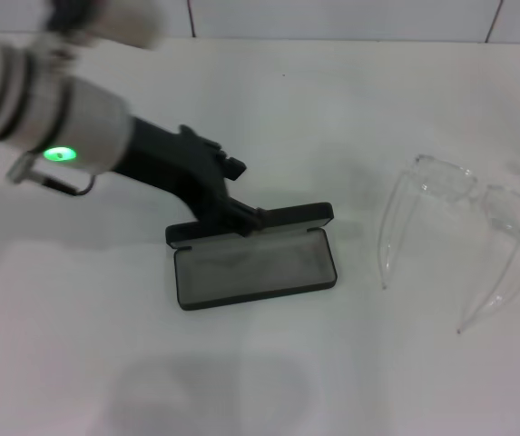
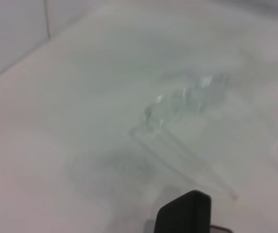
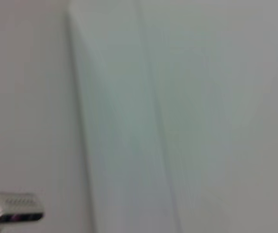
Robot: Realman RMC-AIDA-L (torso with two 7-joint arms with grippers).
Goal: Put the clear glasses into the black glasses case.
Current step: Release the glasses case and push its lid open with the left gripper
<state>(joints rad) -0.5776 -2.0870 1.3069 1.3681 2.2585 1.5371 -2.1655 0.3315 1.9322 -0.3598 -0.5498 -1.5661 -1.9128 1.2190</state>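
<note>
The black glasses case (image 1: 255,268) lies open in the middle of the white table, grey lining up, with its lid (image 1: 296,216) raised along the far side. My left gripper (image 1: 240,218) reaches in from the upper left and sits near the middle of that lid, touching or nearly touching it. The clear glasses (image 1: 450,182) rest on the table to the right of the case, apart from it, with the temple arms pointing toward the near edge. In the left wrist view the clear glasses (image 2: 187,99) lie ahead, beyond a black rounded corner (image 2: 185,213). My right gripper is out of view.
The white table (image 1: 260,381) stretches around the case and glasses. A tiled wall (image 1: 332,18) runs along the far side. The right wrist view shows only pale surfaces and a small silver part (image 3: 12,213).
</note>
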